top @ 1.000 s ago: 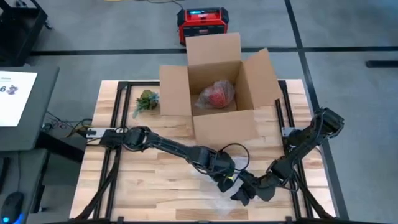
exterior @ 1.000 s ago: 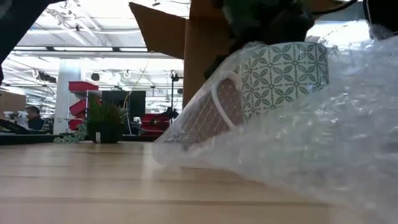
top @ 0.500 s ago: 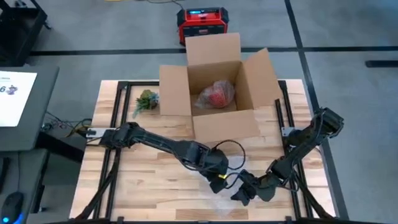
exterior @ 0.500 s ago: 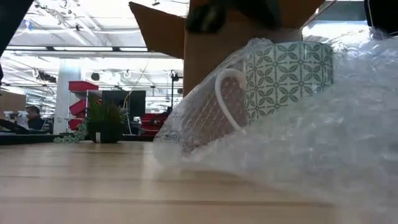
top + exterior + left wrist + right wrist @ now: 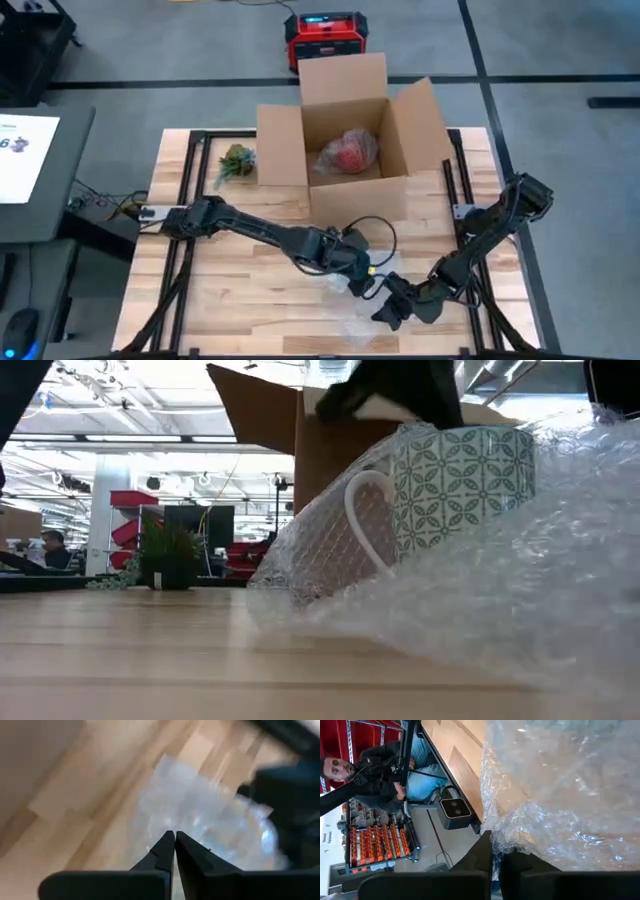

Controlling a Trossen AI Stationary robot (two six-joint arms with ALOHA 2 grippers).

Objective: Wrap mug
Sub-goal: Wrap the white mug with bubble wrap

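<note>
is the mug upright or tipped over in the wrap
Upright, slightly tilted: in the low view the mug shows its rim on top and handle at the side, with bubble wrap draped around it.

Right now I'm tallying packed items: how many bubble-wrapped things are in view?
2: a red object in clear bubble wrap inside the open cardboard box, and the green-patterned white mug lying in bubble wrap near the table's front edge. Others may be hidden.

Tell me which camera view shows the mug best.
The low view: the mug, with its green pattern and white handle, lies tilted inside the bubble wrap. The high view hides it beneath the arms, and both wrist views show only wrap.
</note>
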